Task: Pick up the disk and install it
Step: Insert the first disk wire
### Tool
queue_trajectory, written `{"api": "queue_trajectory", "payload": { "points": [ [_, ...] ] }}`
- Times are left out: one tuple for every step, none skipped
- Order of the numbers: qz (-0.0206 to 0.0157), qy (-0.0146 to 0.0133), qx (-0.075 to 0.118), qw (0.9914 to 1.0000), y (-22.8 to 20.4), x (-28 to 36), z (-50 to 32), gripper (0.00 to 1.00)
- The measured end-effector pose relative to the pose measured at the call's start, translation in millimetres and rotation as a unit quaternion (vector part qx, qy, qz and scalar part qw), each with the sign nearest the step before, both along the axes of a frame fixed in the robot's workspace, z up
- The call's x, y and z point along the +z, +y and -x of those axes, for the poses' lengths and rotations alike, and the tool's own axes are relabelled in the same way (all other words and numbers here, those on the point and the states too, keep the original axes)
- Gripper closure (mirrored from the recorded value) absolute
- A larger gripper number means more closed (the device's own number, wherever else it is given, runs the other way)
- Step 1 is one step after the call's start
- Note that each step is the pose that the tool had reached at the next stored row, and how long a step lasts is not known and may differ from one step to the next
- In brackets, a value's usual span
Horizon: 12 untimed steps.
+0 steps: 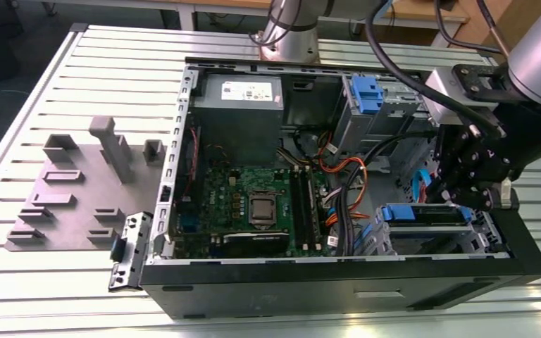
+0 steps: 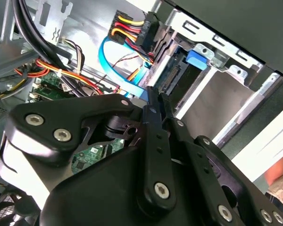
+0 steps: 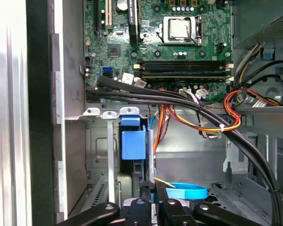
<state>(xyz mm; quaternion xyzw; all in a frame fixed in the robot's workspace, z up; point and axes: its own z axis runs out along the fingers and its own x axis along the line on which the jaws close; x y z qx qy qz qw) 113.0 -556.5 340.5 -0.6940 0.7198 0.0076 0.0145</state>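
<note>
Landmark: motherboard (image 1: pixel 251 201), lying on the floor of the open computer case (image 1: pixel 346 282).
Disk: the disk (image 1: pixel 424 213) sits in the drive cage (image 1: pixel 439 239) just beside the motherboard, toward the exterior view's right. Its blue tab (image 3: pixel 132 141) faces out of the cage. How deep it is seated cannot be told.
Risk 1 (judgement): snagging. The blue data cable (image 3: pixel 186 190) and the wire bundle (image 3: pixel 212 126) run between the motherboard and the cage, close to the fingertips. Any sideways drift could hook one of them.
Risk 2 (judgement): if the disk is not fully home, an off-centre push could tilt the carrier in its rails, or the tips could slip off the edge.
Arm pose: the wrist reaches into the case from the exterior view's right, above the cage and off the motherboard's edge, with the fingers angled down at the disk.
Pincer: the gripper (image 1: pixel 458 201) has its fingers pressed together in both wrist views, with nothing visible between them. The tips are just beside the disk; whether they touch it cannot be told.
</note>
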Motion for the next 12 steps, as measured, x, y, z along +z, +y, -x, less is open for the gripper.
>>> {"api": "queue_trajectory", "payload": {
  "points": [
    [-0.0001, 0.0000, 0.000, 1.00000, -1.5, 0.0, 0.0, 0.84],
    [-0.0002, 0.0000, 0.000, 1.00000, -2.8, 0.0, 0.0, 0.84],
    [-0.0002, 0.0000, 0.000, 1.00000, -3.8, 0.0, 0.0, 0.84],
    [-0.0003, 0.0000, 0.000, 1.00000, -4.5, -0.1, 0.0, 0.84],
    [-0.0008, 0.0000, 0.000, 1.00000, -4.7, -0.2, 0.0, 0.84],
    [-0.0013, 0.0000, 0.000, 1.00000, -4.8, -0.6, 0.0, 0.84],
    [-0.0015, 0.0000, 0.000, 1.00000, -4.9, -1.1, 0.0, 0.84],
    [-0.0014, 0.0000, 0.000, 1.00000, -5.0, -1.4, 0.0, 0.84],
    [-0.0012, 0.0000, 0.000, 1.00000, -5.1, -1.5, 0.0, 0.84],
    [-0.0012, 0.0000, 0.000, 1.00000, -5.4, -1.6, 0.0, 0.84],
    [-0.0013, 0.0000, 0.000, 1.00000, -6.0, -1.8, 0.0, 0.84],
    [-0.0013, 0.0000, 0.000, 1.00000, -6.8, -1.8, 0.0, 0.84]
  ]
}}
